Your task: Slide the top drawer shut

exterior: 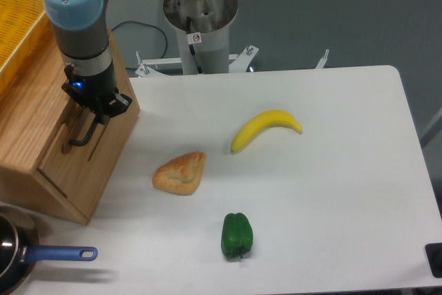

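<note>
Gripper (92, 110) sits at left of frame, pressed against the handle (81, 133) on the drawer (69, 144) front. Fingers point down at the bar; whether they clamp it or merely bear on it cannot be told, as the wrist body blocks the view of the fingertips.

Drawer: light wood, flat front panel, one long black bar handle running along it. Set in the upper part of the wooden cabinet (31, 119) at centre-left of frame. Front panel looks flush or nearly flush with the cabinet face; no open box interior shows. A thin dark seam along the panel's lower edge could be a remaining gap or just shadow.

Risks, as judged from here:
- Pushing further once the front seats. The cabinet appears free-standing on the table (331, 191), so extra force would shove or tip it toward the left edge of frame, and the basket (17, 22) on top, upper left, would go with it.
- Off-axis push. If the force lands on one end of the bar, the drawer may rack in its runners and jam just short of shut.
- Retreat with the fingers hooked behind the bar would drag the drawer back out.

Croissant (181, 172), banana (266, 129) and pepper (237, 235) lie well apart to the right, out of the way. Pan (15, 257) at lower left is near the cabinet foot.
</note>
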### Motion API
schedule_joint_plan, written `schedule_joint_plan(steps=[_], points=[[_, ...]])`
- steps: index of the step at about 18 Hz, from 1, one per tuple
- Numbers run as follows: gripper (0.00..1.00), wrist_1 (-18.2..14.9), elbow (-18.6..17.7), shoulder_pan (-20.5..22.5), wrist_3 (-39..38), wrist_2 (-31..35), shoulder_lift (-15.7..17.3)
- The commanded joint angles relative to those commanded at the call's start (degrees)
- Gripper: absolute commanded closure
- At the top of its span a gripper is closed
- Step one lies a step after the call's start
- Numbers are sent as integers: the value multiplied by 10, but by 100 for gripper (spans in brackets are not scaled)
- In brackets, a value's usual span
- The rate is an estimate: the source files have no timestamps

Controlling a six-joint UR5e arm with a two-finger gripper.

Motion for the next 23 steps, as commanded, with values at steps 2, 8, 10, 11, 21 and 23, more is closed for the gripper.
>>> schedule_joint_plan(steps=[2,8,10,11,21,23], points=[[89,0,-1,-1,0,-1,0],[89,1,1,-6,1,3,-2],[88,1,3,-1,3,6,-5],[88,1,4,2,7,11,-5],[19,5,10,126,93,35,1],[5,5,11,151,117,40,2]])
